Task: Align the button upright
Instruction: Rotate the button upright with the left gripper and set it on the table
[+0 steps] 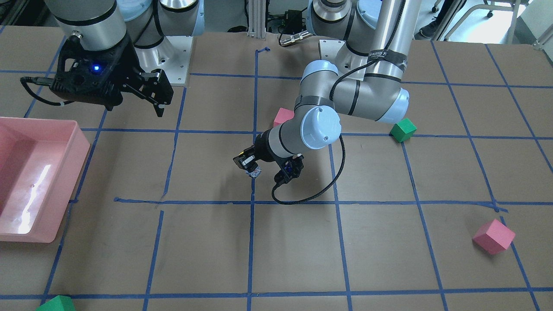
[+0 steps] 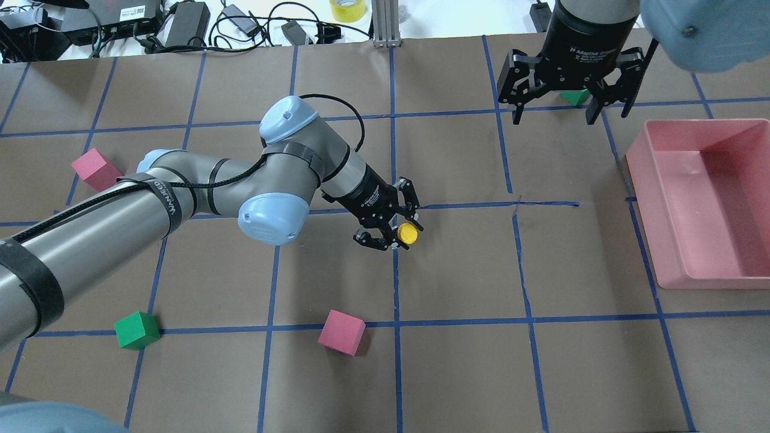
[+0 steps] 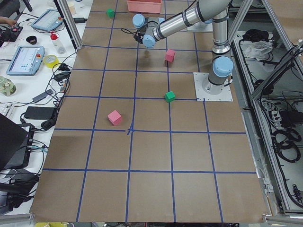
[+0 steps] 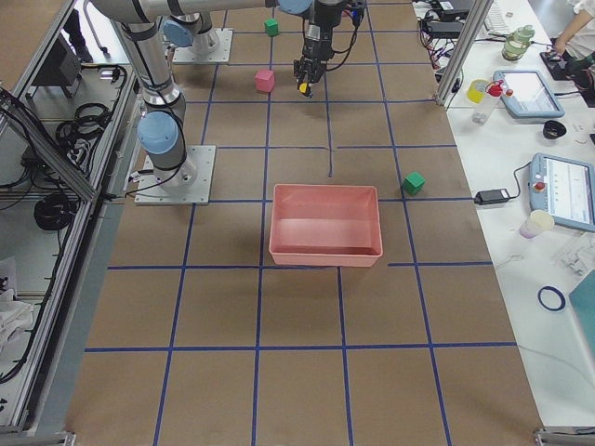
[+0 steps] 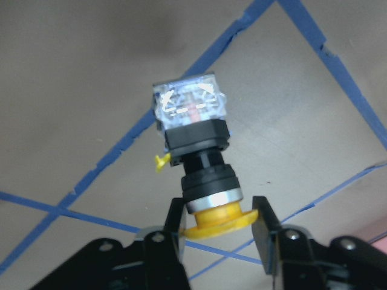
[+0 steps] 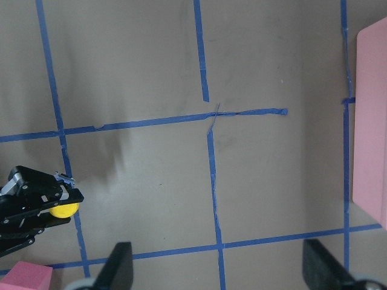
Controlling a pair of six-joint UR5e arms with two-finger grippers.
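Left hand (image 5: 219,212) pinching button (image 5: 196,142) by yellow cap | right hand (image 2: 556,114) spread, collar label reads "Adaptive"

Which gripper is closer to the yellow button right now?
Left. The left gripper is shut on the button; the right gripper hangs open far off, near the pink bin.

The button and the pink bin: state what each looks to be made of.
The button: a glossy yellow cap, a matte black body and a translucent whitish base block, all plastic by their look. A silvery ring under the cap may be metal. The pink bin: probably smooth moulded plastic, going by its rounded corners and the light glare on its floor.
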